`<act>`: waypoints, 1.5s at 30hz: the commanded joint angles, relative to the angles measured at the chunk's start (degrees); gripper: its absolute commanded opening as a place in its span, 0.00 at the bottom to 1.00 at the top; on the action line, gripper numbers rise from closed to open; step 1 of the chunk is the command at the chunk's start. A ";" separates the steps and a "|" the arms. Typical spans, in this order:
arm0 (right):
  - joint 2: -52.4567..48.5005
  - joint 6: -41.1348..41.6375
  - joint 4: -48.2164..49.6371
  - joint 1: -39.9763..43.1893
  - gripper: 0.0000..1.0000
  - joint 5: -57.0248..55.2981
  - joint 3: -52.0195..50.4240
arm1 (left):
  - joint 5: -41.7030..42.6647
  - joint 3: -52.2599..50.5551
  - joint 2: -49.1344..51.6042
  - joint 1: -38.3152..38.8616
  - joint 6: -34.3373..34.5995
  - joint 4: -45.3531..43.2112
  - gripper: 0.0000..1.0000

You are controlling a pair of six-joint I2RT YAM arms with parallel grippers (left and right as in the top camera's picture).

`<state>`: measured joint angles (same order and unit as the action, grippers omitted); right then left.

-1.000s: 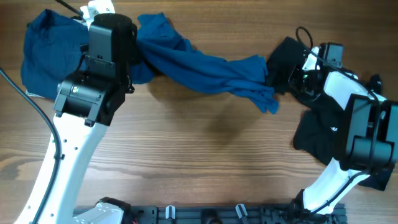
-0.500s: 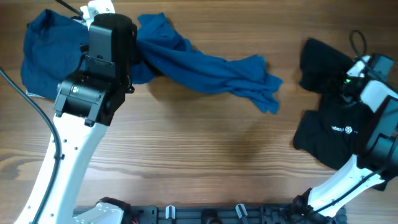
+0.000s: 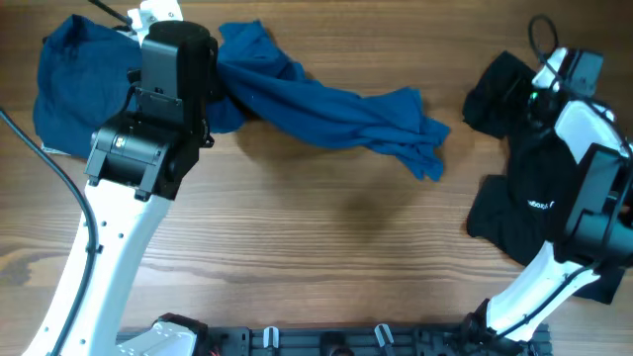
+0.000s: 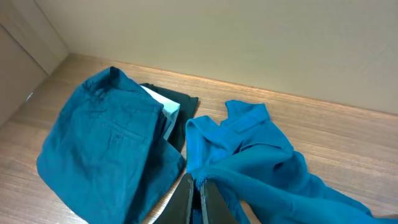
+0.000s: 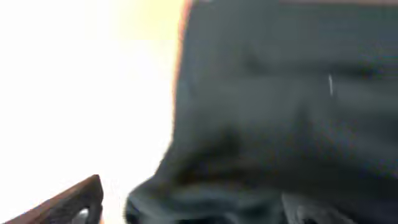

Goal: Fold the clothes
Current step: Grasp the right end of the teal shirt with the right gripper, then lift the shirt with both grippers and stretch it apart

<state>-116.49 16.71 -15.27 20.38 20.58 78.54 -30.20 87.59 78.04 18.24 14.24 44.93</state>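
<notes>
A loose blue shirt (image 3: 336,109) lies stretched across the table's far middle. My left gripper (image 4: 200,190) is shut on a fold of this blue shirt (image 4: 267,155); from overhead the arm hides its fingers. A black garment (image 3: 524,218) with small white print is heaped at the right. My right gripper (image 3: 519,99) hovers at its far bunched end. In the blurred right wrist view the right gripper (image 5: 193,208) stands open, its fingers wide apart with the black garment (image 5: 280,93) right in front of them.
A folded blue garment (image 3: 74,89) rests at the far left, on top of a dark folded piece (image 4: 180,106). The left arm (image 3: 148,148) rises from the near edge across the left side. A wall (image 4: 249,43) backs the table.
The right arm pulled the black garment's end to the right, away from the blue shirt, then shifted farther back and opened its jaws. The left arm has not moved.
</notes>
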 commanded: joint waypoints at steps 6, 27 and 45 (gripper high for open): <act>12.07 1.29 -8.35 -4.98 1.00 2.69 3.21 | -1.81 0.07 0.13 -0.52 -0.50 -0.55 0.04; 8.87 1.09 -1.40 -17.99 0.59 1.20 -13.14 | -0.48 0.07 0.13 -0.52 -0.26 -0.59 0.04; 5.57 -4.72 5.81 -22.58 0.47 -0.09 -16.37 | -0.31 0.07 1.27 -0.52 -0.28 -0.57 0.04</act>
<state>-109.32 13.08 -9.91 -1.65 21.98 62.81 -30.15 87.59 79.13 18.24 14.24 44.91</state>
